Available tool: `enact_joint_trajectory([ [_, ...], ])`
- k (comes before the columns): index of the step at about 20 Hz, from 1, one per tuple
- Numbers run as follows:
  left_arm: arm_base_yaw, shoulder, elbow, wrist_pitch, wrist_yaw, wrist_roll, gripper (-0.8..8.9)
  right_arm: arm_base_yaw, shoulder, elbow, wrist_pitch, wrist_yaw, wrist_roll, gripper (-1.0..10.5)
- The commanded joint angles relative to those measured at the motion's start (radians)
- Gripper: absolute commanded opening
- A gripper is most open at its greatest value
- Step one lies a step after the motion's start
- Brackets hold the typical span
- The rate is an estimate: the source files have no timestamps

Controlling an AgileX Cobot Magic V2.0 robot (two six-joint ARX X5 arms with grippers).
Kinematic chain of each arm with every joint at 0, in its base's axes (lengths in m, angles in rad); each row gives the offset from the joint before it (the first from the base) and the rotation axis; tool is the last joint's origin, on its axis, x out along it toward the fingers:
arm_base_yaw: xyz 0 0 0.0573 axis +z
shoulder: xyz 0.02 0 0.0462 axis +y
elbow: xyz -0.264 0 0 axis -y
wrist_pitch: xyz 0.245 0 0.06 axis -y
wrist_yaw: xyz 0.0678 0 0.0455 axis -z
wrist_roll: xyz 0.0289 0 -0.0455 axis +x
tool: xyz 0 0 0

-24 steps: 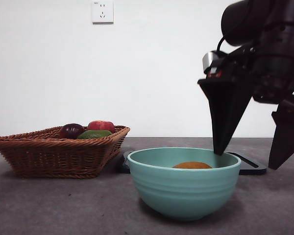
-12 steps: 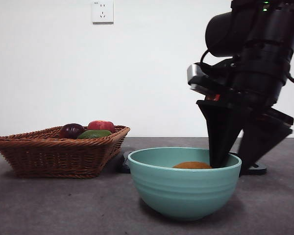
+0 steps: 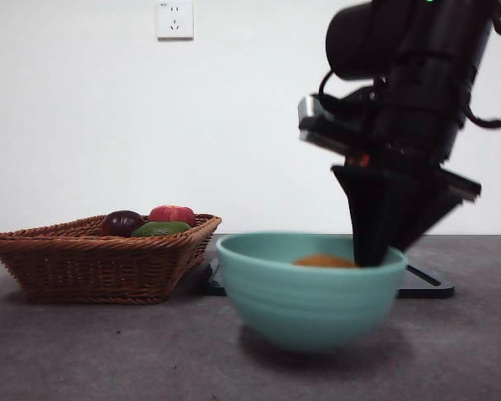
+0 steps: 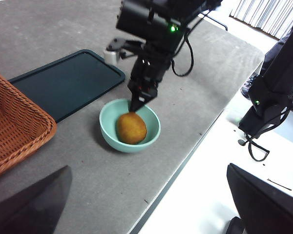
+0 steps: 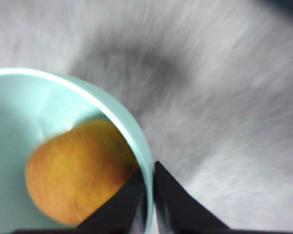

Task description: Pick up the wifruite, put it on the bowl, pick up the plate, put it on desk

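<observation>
- The round yellow-orange wifruite [image 4: 131, 127] with dull mottled skin lies inside the deep mint-teal ceramic bowl [image 3: 311, 296]; in the front view only its top shows over the rim, near the middle of the frame. That half of the task looks done.
- The right gripper [image 5: 147, 187] is pinched narrow on the bowl's wall: in the right wrist view one black jaw stands inside the rim, touching or just beside the wifruite [image 5: 78, 170], and the other outside it, with the thin teal rim [image 5: 136, 141] between them.
- In the front view the same gripper [image 3: 372, 255] comes down from the upper right of the frame onto the right side of the bowl's rim. The bowl is blurred there and seems raised off the wide dark grey-brown matte desk [image 3: 108, 351], with a shadow beneath it.
- The relation that matters: the grip is at one edge of the bowl, with the fruit's weight toward the centre, away from the jaws. I judge the bowl could tilt or slip as it is carried.
- The left gripper [image 4: 146, 204] hangs high and well apart from the bowl, spread wide, its dark jaws at the lower corners of its own view. It is waiting; the right arm is the nearer one.
- A brown wicker basket [image 3: 100, 259] of fruit stands at lower left, and a flat black rectangular tray [image 4: 68, 83] lies behind the bowl.
</observation>
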Motion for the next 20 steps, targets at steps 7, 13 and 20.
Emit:
enact_joint_trajectory([
  [7,-0.008,0.001,0.011,0.011,0.001,0.001,5.0,-0.078,0.237,0.419,-0.212,0.035,-0.111,0.1],
  [13,-0.008,0.001,0.011,0.011,0.001,0.002,5.0,-0.169,0.46,0.746,-0.358,0.07,-0.216,0.1],
  [20,-0.008,0.001,0.011,0.011,0.001,0.002,5.0,-0.243,0.601,0.872,-0.364,0.071,-0.257,0.1],
])
